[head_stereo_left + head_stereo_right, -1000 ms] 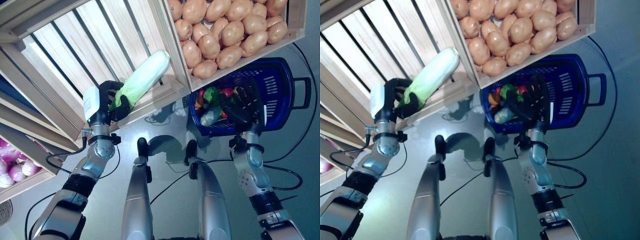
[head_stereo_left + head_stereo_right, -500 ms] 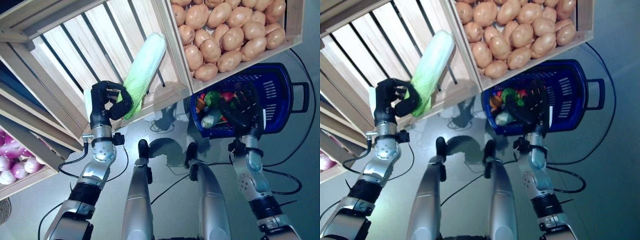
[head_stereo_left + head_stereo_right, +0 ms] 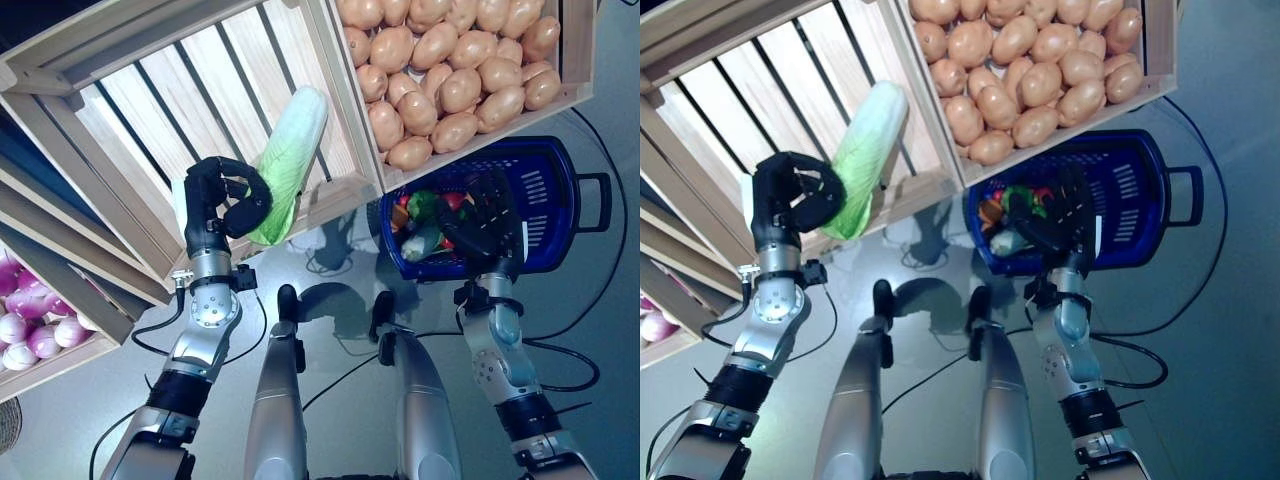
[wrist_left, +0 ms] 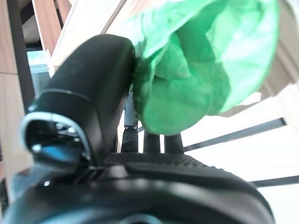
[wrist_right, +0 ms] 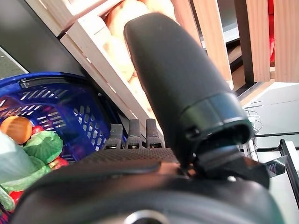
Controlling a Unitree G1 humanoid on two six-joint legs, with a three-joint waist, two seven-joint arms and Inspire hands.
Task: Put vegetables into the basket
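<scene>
My left hand [image 3: 222,197] is shut on the leafy green end of a long pale green and white cabbage [image 3: 291,160], held in front of the wooden crate [image 3: 160,110]. The green leaves show against the hand in the left wrist view [image 4: 205,70]. The blue plastic basket [image 3: 556,200] stands on the floor at the right. In it lie a green leafy vegetable [image 3: 422,204], a red one [image 3: 455,198], an orange one [image 3: 401,212] and a pale one [image 3: 420,240]. My right hand [image 3: 486,215] is open, fingers straight, just above the basket's near rim.
A wooden stand with slatted crates spans the top and left. A crate of potatoes [image 3: 450,70] overhangs the basket's far side. A lower shelf [image 3: 40,330] sticks out at the left. Grey floor lies in front of the basket.
My left hand has turned and drawn the cabbage out from the crate, so it stands more upright. The right hand has stayed over the basket. The camera has shifted a little.
</scene>
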